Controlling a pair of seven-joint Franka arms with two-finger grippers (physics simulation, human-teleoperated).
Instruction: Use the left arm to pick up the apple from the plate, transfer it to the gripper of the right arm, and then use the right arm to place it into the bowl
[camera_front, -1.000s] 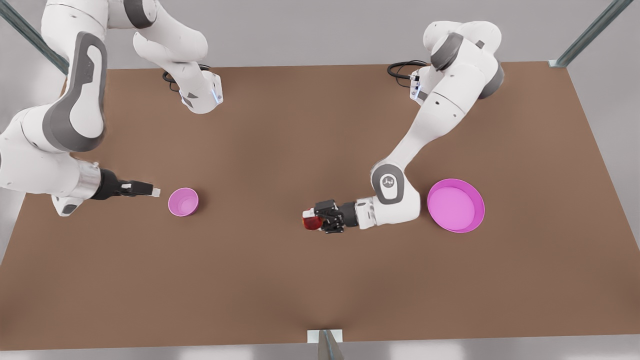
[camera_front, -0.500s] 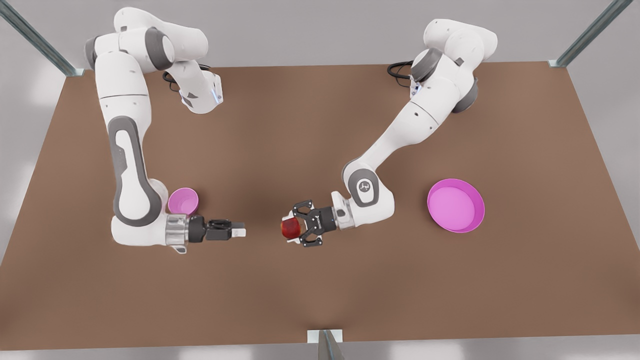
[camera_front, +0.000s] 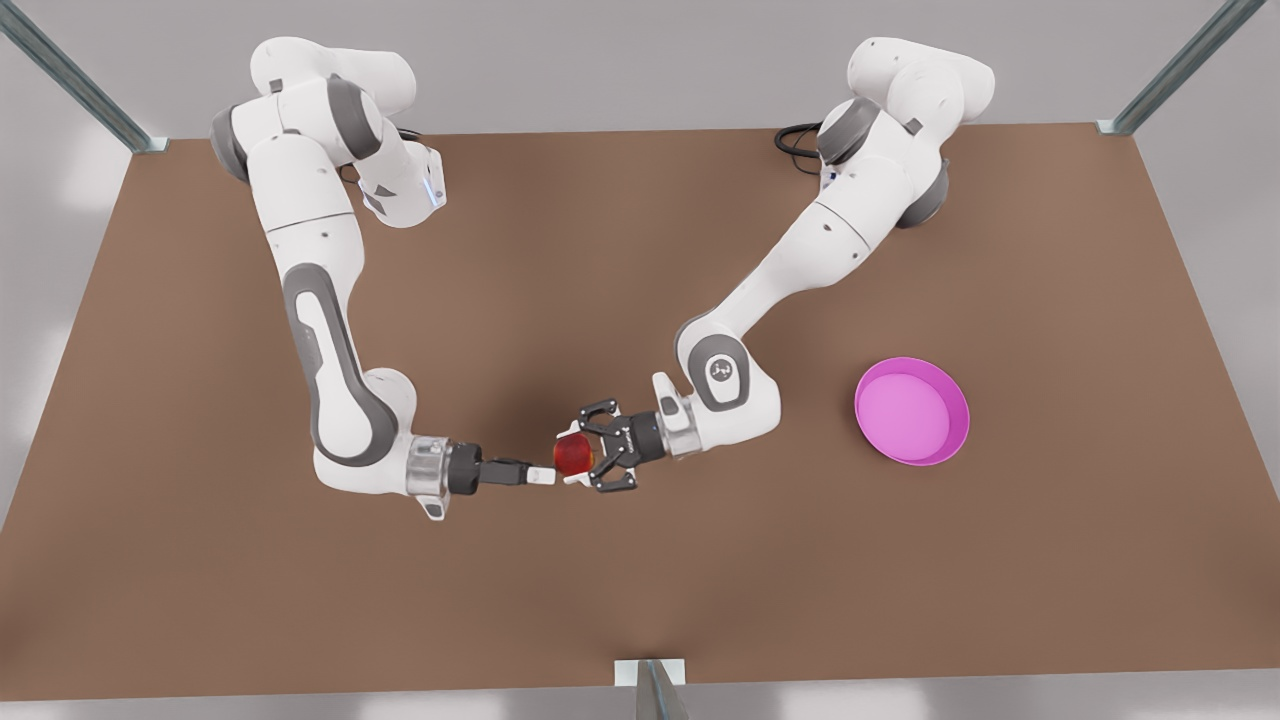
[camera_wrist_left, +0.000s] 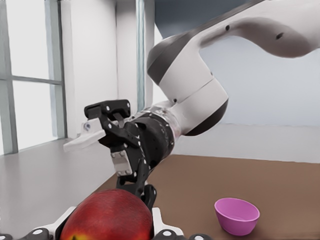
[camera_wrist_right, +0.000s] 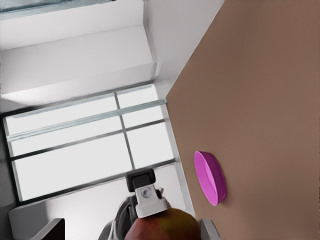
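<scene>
apple (camera_front: 572, 457) mid-air over the middle of the table (camera_front: 640, 600), clamped between the fingers of the left gripper (camera_front: 580, 458), the arm on the front view's right. coming at it from the other side is the right gripper (camera_front: 547, 476), fingers spread apart, tips right up against the fruit. the plate (camera_front: 910, 410) sits bare, well off toward the front view's right. the bowl (camera_wrist_left: 237, 215) waits on the table behind the right arm.

this looks like the handover itself. to do it well, the right gripper wants the apple's widest part squarely between its pads, turned crosswise to the left's fingers so nobody collides. it should close and hold firm before the left lets go. round, smooth fruit, so an off-centre pinch could squirt it out.
</scene>
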